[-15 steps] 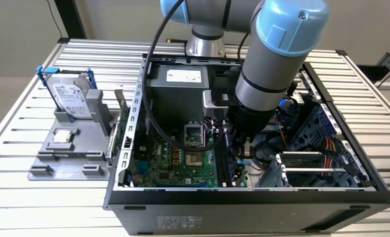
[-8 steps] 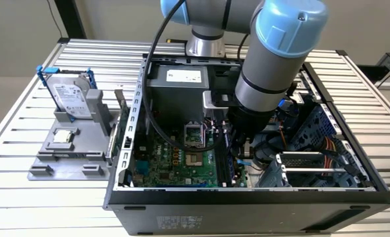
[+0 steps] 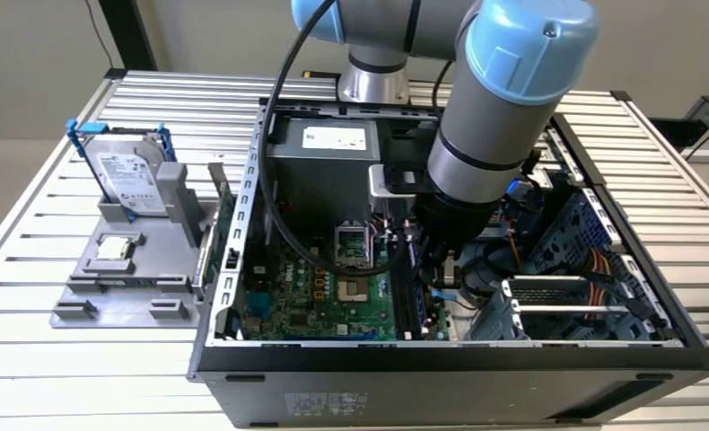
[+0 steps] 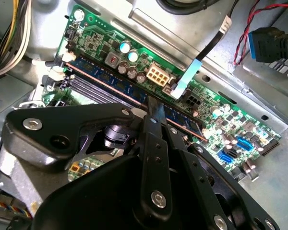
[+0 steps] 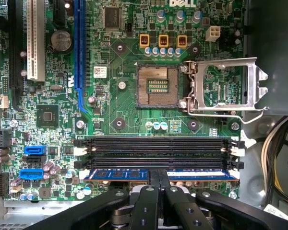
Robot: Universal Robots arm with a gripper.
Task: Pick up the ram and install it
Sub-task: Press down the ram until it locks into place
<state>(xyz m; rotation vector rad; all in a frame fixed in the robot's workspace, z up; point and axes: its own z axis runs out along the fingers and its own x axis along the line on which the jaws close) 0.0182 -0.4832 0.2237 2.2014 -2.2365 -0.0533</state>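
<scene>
The ram (image 5: pixel 201 175) is a long blue circuit-board stick lying along the memory slot nearest my fingers, its ends next to the white slot latches. In the second wrist view the ram (image 4: pixel 101 76) runs across the green motherboard (image 4: pixel 216 115) with a row of dark chips on its side. My gripper (image 5: pixel 158 179) is shut, the black fingers side by side, pressing on the top edge of the ram at its middle. In the exterior view my gripper (image 3: pixel 441 274) reaches down inside the open computer case (image 3: pixel 450 377), beside the motherboard (image 3: pixel 319 296).
Three empty black memory slots (image 5: pixel 153 142) lie beside the ram. The CPU socket (image 5: pixel 157 86) stands open with its metal latch frame (image 5: pixel 225 86) raised. Cables (image 5: pixel 278 153) hang nearby. Outside the case, a grey fixture (image 3: pixel 91 310) holds a hard drive (image 3: pixel 127 171) and a square chip (image 3: pixel 115 247).
</scene>
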